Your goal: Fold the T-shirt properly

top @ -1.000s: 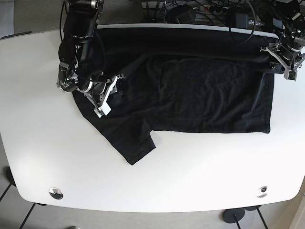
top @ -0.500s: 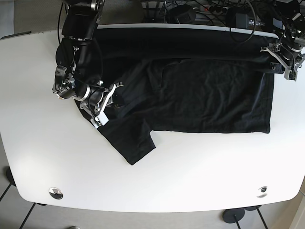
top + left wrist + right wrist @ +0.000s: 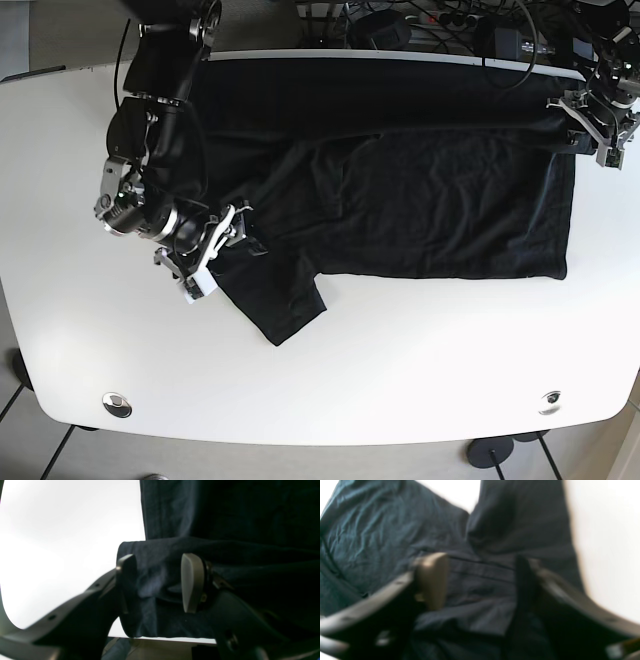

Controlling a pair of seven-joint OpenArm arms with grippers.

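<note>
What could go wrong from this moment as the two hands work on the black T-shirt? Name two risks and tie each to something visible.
1. The right hand has its fingers spread above bunched cloth of the T-shirt near the sleeve; closing on it might catch several layers and crease the fold.
2. The left hand hovers above the shirt's corner at the table edge, not yet clamped; the corner could slip free once gripped.

The white table (image 3: pixel 400 380) lies bare along its near edge and left side, giving open passage there. The black T-shirt (image 3: pixel 440 210) covers the middle and far strip. Cables and boxes (image 3: pixel 440 25) crowd the far edge, seemingly just beyond the tabletop.
</note>
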